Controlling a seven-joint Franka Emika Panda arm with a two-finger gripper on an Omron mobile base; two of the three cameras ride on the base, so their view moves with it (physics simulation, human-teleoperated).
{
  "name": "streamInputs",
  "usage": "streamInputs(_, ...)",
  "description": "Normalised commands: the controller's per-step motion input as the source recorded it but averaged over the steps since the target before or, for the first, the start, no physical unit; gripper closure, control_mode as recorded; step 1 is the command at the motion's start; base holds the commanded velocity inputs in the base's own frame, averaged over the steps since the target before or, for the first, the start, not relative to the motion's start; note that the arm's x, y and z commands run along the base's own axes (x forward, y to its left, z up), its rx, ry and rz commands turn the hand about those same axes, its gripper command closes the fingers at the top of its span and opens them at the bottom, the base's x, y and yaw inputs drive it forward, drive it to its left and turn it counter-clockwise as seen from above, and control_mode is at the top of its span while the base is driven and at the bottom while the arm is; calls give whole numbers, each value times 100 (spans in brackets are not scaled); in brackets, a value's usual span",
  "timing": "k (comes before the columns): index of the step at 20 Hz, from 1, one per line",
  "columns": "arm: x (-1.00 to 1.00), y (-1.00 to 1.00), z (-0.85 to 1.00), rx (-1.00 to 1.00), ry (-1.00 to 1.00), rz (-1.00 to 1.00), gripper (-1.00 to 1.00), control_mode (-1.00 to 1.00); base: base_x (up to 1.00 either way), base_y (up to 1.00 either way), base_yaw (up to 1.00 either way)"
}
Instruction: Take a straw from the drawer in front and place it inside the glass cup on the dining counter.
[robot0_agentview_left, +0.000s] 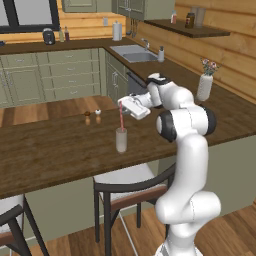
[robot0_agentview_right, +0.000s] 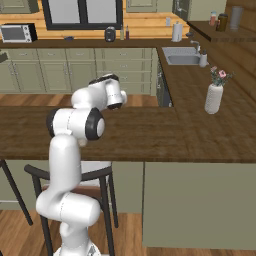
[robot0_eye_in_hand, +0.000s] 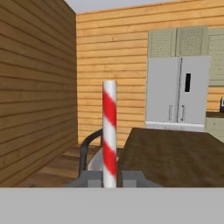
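Left base view shows the fingers (robot0_agentview_left: 121, 103) pinching the straw (robot0_agentview_left: 121, 118) upright with its lower end already inside the glass cup's mouth.

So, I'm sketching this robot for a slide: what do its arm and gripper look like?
The arm is glossy white, built of rounded tubular segments with bulbous elbows, and has dark grey bands and caps at the joints. No cables are visible. The gripper has a boxy white body; in the hand view its two small fingertips are dark grey and blocky.
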Motion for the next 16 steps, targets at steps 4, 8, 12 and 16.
streamInputs(4, 29, 0, -17, 0, 0, 0, 100, -100, 0, 0, 0)
streamInputs(8, 40, 1, -15, 0, 0, 0, 100, -100, 0, 0, 0)
streamInputs(12, 31, 5, -11, 0, 0, 0, 100, -100, 0, 0, 0)
streamInputs(16, 11, 10, -20, 0, 0, 0, 100, -100, 0, 0, 0)
